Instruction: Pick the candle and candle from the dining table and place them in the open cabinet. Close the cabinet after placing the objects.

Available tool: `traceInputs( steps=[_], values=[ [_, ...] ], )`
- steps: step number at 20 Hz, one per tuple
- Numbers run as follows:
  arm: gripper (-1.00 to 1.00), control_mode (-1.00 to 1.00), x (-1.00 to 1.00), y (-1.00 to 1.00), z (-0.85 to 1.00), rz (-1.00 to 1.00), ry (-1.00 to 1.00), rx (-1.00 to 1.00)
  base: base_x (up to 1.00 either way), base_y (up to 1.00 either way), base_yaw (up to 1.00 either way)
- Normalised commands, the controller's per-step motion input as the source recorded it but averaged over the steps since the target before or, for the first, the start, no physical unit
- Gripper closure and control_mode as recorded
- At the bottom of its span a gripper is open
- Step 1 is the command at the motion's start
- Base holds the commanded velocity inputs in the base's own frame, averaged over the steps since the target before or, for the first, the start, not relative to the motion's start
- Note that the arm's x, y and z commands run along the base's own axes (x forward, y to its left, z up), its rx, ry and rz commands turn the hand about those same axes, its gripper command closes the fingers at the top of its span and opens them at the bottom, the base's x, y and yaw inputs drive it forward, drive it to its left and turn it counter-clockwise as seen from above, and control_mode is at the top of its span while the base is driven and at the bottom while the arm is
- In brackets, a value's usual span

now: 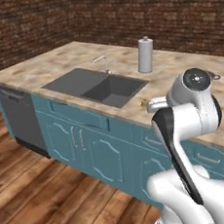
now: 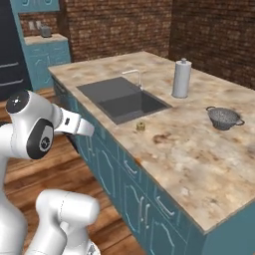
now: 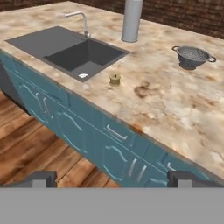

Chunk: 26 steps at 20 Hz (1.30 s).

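Note:
A squat yellowish-gold candle (image 3: 114,79) stands on the marbled dining table (image 3: 175,109), just off the near right corner of the dark sink (image 3: 72,51). From the right base view the candle (image 2: 141,126) sits close to the table's (image 2: 199,164) front edge. In the left base view it (image 1: 143,102) peeks out beside my arm. My gripper (image 3: 111,179) is open and empty, its fingertips (image 3: 41,178) spread wide. It hangs off the table's front, over the wood floor, well short of the candle. The cabinet is in view.
A tall paper-towel roll (image 2: 182,78) stands behind the sink near the faucet (image 2: 134,74). A grey colander (image 2: 224,118) sits to the right. A brownish patch (image 3: 142,90) marks the stone beside the candle. Teal fronts (image 3: 118,148) run below the table, with a dishwasher (image 1: 19,119) at the left end.

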Motion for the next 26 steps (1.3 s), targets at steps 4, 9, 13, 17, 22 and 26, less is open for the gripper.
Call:
traceInputs(
  steps=[4,9,13,17,22,26],
  values=[
    [-1.00,1.00,0.00,0.00,0.00,0.00,0.00,0.00,0.24,0.72,-0.39],
    [-1.00,1.00,0.00,0.00,0.00,0.00,0.00,0.00,0.24,0.73,-0.38],
    [-1.00,1.00,0.00,0.00,0.00,0.00,0.00,0.00,0.24,0.72,-0.38],
    [-1.00,1.00,0.00,0.00,0.00,0.00,0.00,0.00,0.23,0.64,-0.37],
    [-1.00,1.00,0.00,0.00,0.00,0.00,0.00,0.00,0.24,0.57,-0.35],
    [-1.00,1.00,0.00,0.00,0.00,0.00,0.00,0.00,0.22,0.45,-0.33]
  ],
)
